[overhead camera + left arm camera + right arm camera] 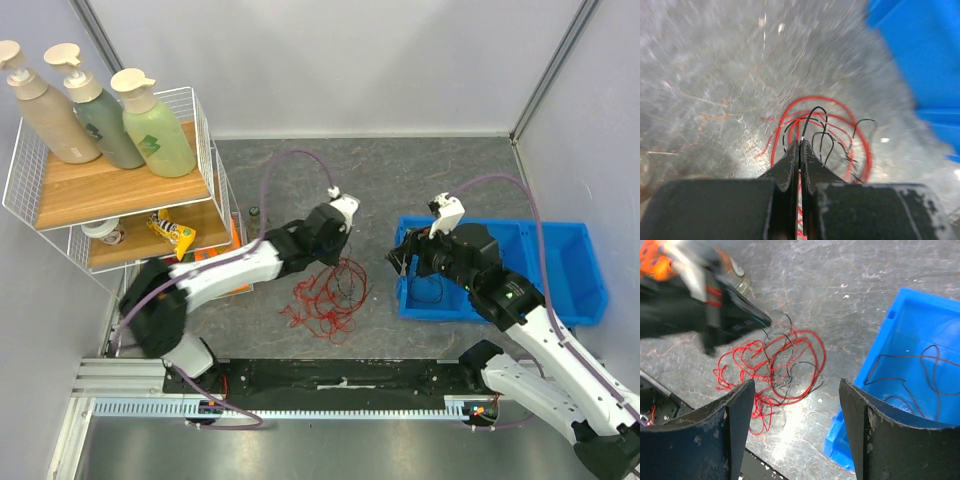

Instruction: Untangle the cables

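While the left gripper (800,145) clamps its jaws tight on a strand rising from the tangle of thin red and black cables (325,295), the loose loops lie on the grey marbled tabletop (420,170) between the two arms. The right gripper (795,384) hangs with jaws spread wide at the rim of the blue plastic bin (570,270), where a separate thin black cable (912,362) lies inside.
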`<state>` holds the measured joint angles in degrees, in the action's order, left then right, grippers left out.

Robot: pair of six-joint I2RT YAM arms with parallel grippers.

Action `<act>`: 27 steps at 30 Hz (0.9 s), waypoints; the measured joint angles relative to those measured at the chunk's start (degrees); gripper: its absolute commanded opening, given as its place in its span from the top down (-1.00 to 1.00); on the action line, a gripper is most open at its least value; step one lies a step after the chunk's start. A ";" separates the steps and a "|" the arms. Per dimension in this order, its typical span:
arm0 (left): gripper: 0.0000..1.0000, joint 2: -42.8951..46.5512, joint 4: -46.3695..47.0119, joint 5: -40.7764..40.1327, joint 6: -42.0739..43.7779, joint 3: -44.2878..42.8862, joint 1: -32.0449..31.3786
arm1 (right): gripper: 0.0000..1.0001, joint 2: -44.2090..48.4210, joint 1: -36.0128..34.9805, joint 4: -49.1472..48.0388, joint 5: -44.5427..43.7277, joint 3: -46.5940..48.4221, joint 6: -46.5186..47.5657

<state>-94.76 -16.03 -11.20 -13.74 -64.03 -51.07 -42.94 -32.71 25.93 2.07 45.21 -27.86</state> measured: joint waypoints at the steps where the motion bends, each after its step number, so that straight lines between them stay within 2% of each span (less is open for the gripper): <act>1: 0.96 3.91 -0.17 0.52 0.00 0.79 0.00 | -0.57 -0.48 -0.28 -0.68 0.79 -0.42 0.02; 6: 0.96 23.56 0.37 5.14 0.04 1.42 -0.02 | -0.64 -2.67 -4.24 -5.86 4.63 -2.64 -0.07; 9: 0.96 31.58 -0.20 7.17 -0.02 1.40 -0.02 | -0.62 -4.59 -7.91 -10.12 6.29 -3.19 -0.55; 16: 0.96 37.13 -4.24 9.29 -0.24 1.44 0.00 | -0.39 -8.87 -17.68 -21.97 6.16 -2.82 -2.12; 23: 0.96 39.85 -5.05 14.53 -1.03 1.46 0.00 | -0.48 -18.64 -24.65 -29.99 -3.63 0.13 -3.26; 27: 0.96 41.09 -4.70 18.34 -1.38 1.46 -0.02 | -0.19 -23.54 -26.93 -30.27 -10.23 1.75 -3.58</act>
<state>-53.67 -20.73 7.14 -15.11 -62.57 -51.09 -66.48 -59.64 -4.34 -8.16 46.96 -31.44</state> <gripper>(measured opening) 0.026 0.695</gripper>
